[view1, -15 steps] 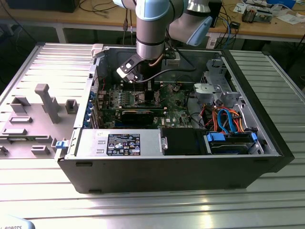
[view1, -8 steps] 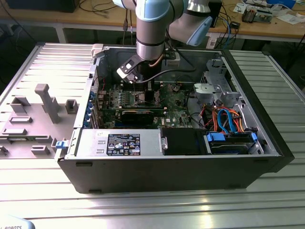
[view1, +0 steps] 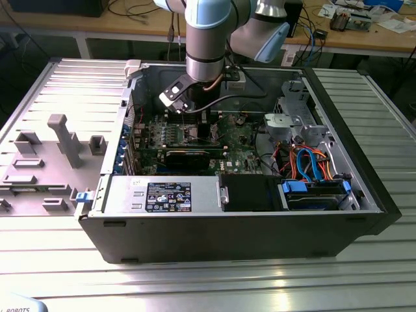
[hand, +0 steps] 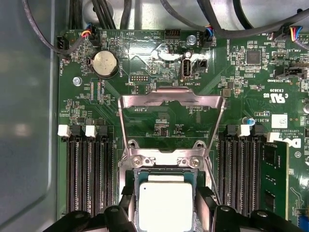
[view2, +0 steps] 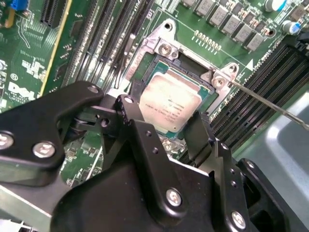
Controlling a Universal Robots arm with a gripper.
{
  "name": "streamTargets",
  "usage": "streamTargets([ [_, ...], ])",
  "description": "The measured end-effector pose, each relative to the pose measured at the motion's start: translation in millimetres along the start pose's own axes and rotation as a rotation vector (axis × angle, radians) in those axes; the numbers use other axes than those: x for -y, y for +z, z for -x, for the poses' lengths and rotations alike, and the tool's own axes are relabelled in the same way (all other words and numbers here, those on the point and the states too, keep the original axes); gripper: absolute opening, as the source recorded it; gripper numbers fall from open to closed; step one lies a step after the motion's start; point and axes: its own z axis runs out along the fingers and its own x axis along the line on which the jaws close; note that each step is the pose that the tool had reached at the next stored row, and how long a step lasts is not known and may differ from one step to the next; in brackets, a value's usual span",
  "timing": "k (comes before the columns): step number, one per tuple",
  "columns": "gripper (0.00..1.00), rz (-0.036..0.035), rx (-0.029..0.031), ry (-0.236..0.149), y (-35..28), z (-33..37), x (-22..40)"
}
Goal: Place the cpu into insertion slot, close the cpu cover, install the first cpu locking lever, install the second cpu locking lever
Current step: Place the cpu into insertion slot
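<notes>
Matte black pincer [view2: 164, 116] straddles square silvery cpu [view2: 169, 99] in metal-rimmed insertion slot [view2: 163, 47].

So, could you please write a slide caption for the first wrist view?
The claw grips the cpu in the insertion slot; the cpu cover stands open.

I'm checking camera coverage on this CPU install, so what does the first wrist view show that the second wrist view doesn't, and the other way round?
First wrist view: the cpu cover swung open beyond the insertion slot, and a round coin battery further along the board.
Second wrist view: a row of small grey components past the slot.
Both wrist views: the cpu at the insertion slot with the gripper straddling it, and long black memory slots alongside.
</notes>
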Motion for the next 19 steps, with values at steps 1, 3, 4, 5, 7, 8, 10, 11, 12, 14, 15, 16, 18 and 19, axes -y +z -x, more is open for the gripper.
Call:
streamTargets([
  [1,0.62,0.0000,0.0000,0.000,-1.6,0.0,0.0],
  [3,0.62,0.0000,-0.0001,0.000,-5.0,0.0,0.0],
  [4,0.62,0.0000,-0.0001,0.000,-6.9,0.0,-0.1],
  [5,0.62,0.0001,-0.0001,0.000,-9.0,0.1,-0.1],
  [7,0.62,-0.0001,-0.0002,0.000,-14.6,0.1,-0.2],
  [8,0.62,-0.0002,-0.0001,0.000,-17.3,0.1,-0.2],
  [10,0.62,-0.0007,-0.0001,0.000,-24.5,0.2,-0.3],
  [11,0.54,-0.0009,-0.0003,0.000,-26.9,0.1,-0.4],
  [12,0.47,-0.0009,-0.0003,0.000,-26.9,0.1,-0.4],
  [14,0.41,-0.0010,-0.0001,0.000,-27.0,0.1,-0.4],
  [15,0.35,-0.0010,-0.0002,0.000,-27.0,0.1,-0.4],
  [16,0.29,-0.0011,-0.0002,0.000,-27.0,0.1,-0.4],
  [18,0.17,-0.0011,-0.0001,0.000,-27.0,0.1,-0.4],
  [19,0.17,-0.0010,-0.0002,0.000,-27.0,0.1,-0.4],
])
